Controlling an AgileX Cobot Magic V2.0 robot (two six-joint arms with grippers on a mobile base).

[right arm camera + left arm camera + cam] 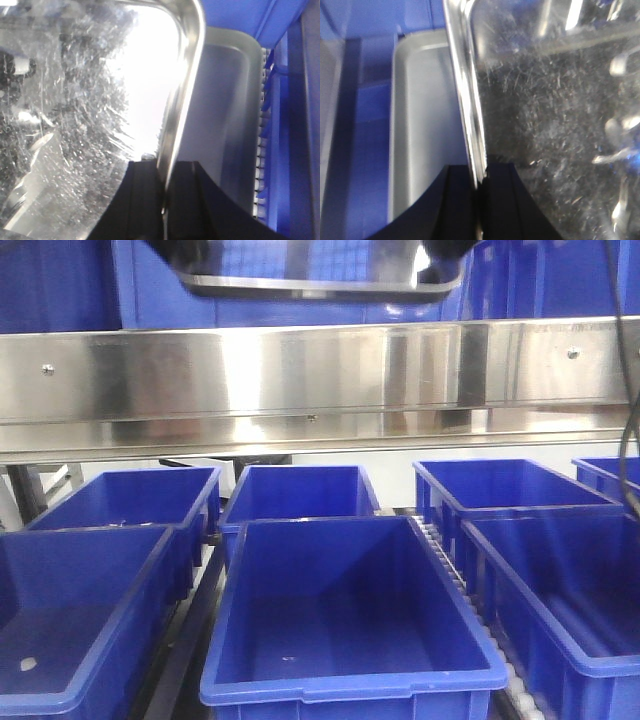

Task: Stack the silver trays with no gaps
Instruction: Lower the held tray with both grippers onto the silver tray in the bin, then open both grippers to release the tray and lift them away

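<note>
The left gripper [479, 186] has its two black fingers [454, 205] pressed together on the thin rolled rim of a shallow scratched silver metal tray [550, 130]. The bright rim runs up from between them to the top edge of the left wrist view. The right gripper [164, 182] is clamped the same way on the opposite rim of that tray, one black pad on each side of the edge.

In the front view the held tray [310, 282] hangs level above the long polished steel rail [320, 375], with dark gripper shapes at both its ends.

Outward of each clamped rim and lower down lies a second flat grey-silver metal tray [422, 130]. Its rounded corners and outer rim sit just beside the wall of a deep blue plastic bin [365, 130]. The two trays are apart. Whether the lower tray sits inside the bin cannot be told.

Below the rail stand rows of open blue plastic bins [350, 610], rim beside rim.
</note>
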